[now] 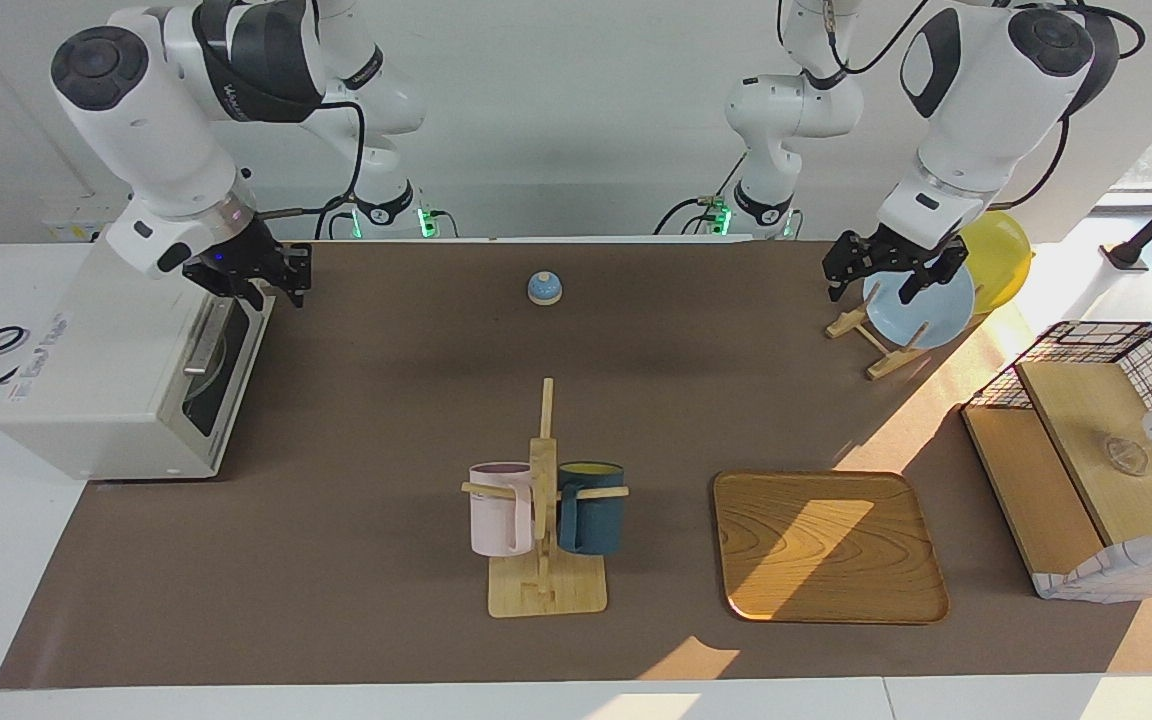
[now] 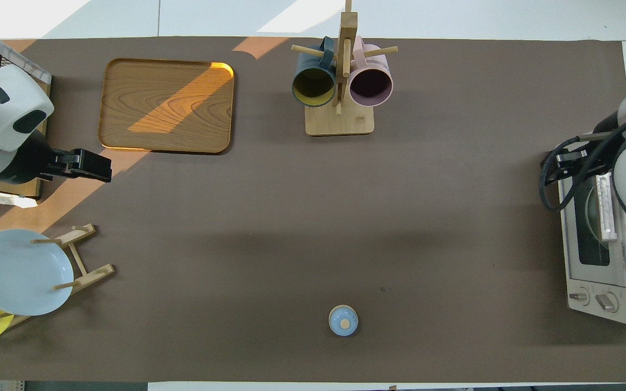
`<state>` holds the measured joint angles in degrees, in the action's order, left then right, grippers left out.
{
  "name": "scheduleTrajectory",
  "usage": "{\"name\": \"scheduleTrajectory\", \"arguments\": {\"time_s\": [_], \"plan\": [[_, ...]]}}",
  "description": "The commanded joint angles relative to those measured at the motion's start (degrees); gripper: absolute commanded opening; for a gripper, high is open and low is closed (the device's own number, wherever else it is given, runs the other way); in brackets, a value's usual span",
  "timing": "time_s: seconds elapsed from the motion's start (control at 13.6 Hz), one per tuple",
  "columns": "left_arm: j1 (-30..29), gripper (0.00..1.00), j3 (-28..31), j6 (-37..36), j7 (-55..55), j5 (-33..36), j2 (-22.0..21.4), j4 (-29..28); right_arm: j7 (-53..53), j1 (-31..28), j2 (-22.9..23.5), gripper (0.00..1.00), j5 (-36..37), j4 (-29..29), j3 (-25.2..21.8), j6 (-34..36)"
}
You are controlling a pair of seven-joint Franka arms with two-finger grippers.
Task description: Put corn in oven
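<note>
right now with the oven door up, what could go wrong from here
1. The right gripper hangs just over the boxy off-white toaster oven, near its metal bar handle; a careless move could knock the door.
2. No corn shows through the dark glass, so placement is unconfirmed.
3. The open left gripper waits near the pale blue plate; a stray swing could topple it.
</note>
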<state>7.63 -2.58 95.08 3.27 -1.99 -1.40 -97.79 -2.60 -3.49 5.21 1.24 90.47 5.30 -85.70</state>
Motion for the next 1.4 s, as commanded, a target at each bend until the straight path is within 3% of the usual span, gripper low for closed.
{"name": "scheduleTrajectory", "arguments": {"time_s": [0.0, 0.52, 1.33], "plan": [[-0.77, 1.0, -0.32, 0.63, -0.55, -0.82, -0.8, -0.47, 1.2, -0.72, 0.85, 1.0, -1.76, -1.53, 0.24, 0.0], [-0.77, 1.0, -0.32, 0.63, -0.55, -0.82, -0.8, -0.47, 0.93, -0.99, -2.31, 1.0, -1.94, -0.65, 0.15, 1.23], [-0.77, 1.0, -0.32, 0.63, -0.55, -0.82, -0.8, -0.47, 1.2, -2.13, -2.75, 1.0, -2.03, -1.0, 0.06, 0.62]]}}
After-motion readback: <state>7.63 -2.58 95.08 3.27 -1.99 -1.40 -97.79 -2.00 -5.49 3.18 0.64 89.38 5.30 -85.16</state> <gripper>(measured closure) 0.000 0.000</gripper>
